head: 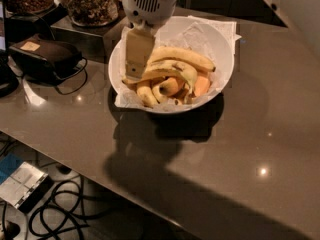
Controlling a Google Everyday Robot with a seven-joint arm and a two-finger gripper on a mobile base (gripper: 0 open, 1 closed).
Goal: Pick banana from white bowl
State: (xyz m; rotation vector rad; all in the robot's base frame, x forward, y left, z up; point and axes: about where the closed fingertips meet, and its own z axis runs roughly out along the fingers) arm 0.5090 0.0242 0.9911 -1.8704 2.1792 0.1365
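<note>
The white bowl, lined with crinkled white paper, sits on the dark counter and holds several bananas and orange pieces. A long curved yellow banana with brown bruising lies across the middle of the pile, its left end reaching under the gripper. A cleaner long yellow banana lies just behind it. My gripper hangs from its white wrist at the top and reaches down into the left side of the bowl, its tip at the bruised banana's left end. Whether it holds the banana is hidden.
Short stubby bananas and an orange piece lie at the bowl's front. A black device with a cable sits left of the bowl. Glass jars stand on a raised shelf behind. Cables lie on the floor below the counter edge.
</note>
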